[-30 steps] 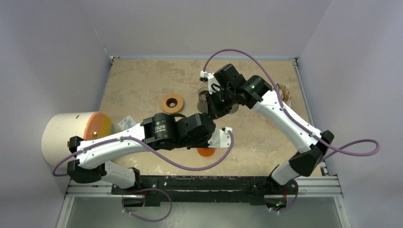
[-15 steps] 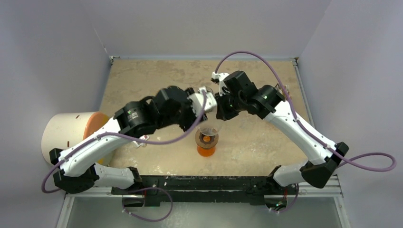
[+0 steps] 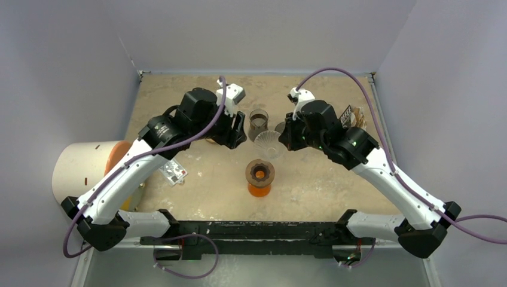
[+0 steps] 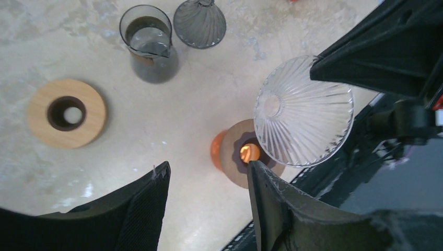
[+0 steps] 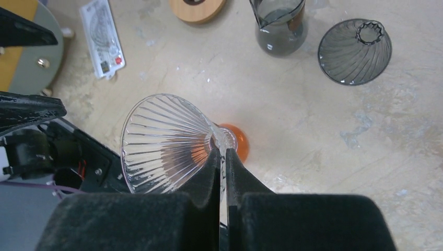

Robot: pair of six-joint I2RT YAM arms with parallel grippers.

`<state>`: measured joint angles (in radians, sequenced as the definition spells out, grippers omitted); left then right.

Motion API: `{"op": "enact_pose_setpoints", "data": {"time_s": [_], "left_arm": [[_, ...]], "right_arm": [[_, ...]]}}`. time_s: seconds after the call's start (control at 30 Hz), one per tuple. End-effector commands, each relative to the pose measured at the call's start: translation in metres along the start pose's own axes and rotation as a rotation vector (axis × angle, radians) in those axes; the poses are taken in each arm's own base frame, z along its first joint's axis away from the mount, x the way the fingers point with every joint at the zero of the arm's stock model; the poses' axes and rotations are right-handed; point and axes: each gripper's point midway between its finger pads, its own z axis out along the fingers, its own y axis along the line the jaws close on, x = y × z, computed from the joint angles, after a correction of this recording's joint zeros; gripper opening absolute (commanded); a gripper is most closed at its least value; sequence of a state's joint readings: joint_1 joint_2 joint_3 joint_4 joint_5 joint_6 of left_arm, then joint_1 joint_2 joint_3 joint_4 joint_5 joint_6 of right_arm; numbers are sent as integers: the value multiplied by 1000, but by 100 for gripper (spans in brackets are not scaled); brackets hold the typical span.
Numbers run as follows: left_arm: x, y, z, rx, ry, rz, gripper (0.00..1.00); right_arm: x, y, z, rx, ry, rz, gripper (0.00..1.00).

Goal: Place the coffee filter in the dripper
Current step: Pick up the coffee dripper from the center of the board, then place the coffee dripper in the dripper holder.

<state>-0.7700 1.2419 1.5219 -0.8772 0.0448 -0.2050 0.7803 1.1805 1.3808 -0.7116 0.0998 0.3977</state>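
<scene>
Clear glass dripper (image 5: 167, 141) hangs tilted just above the orange vessel (image 3: 259, 190), its wide rim pinched in the closed right gripper (image 5: 220, 151). Left gripper (image 4: 208, 166) gapes empty. Tan coffee filter (image 3: 360, 115) lies well right of the vessel, not yet inserted.

There is one clear dripper (image 5: 162, 141), one smoky glass cone (image 5: 352, 52), one grey glass cup (image 5: 277, 39), two wooden rings (image 4: 94, 117), one orange vessel (image 5: 239, 144) and one packet (image 5: 102, 36).

Robotics lab test cell, plain grey walls (image 3: 257, 36) closing in a stone-patterned table (image 3: 209, 192), left arm (image 3: 128, 173) and right arm (image 3: 388, 179) sitting bolted to a black rail (image 3: 257, 230), purple cables (image 3: 335, 69) trailing.
</scene>
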Motion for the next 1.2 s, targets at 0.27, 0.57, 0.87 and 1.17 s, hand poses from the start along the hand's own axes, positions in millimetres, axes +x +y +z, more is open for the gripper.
{"op": "enact_pose_setpoints", "data": {"time_s": [0.27, 0.57, 0.87, 1.17], "left_arm": [[-4, -34, -5, 168, 13, -432, 46], [13, -21, -5, 74, 44, -500, 42], [25, -16, 1, 38, 70, -529, 32], [31, -18, 7, 48, 88, -531, 22]], "right_arm": [[-27, 27, 0, -38, -206, 160, 0], [-25, 35, -2, -31, -269, 210, 0], [-20, 41, -3, -44, -301, 255, 0], [-12, 44, -2, -36, -285, 274, 0]]}}
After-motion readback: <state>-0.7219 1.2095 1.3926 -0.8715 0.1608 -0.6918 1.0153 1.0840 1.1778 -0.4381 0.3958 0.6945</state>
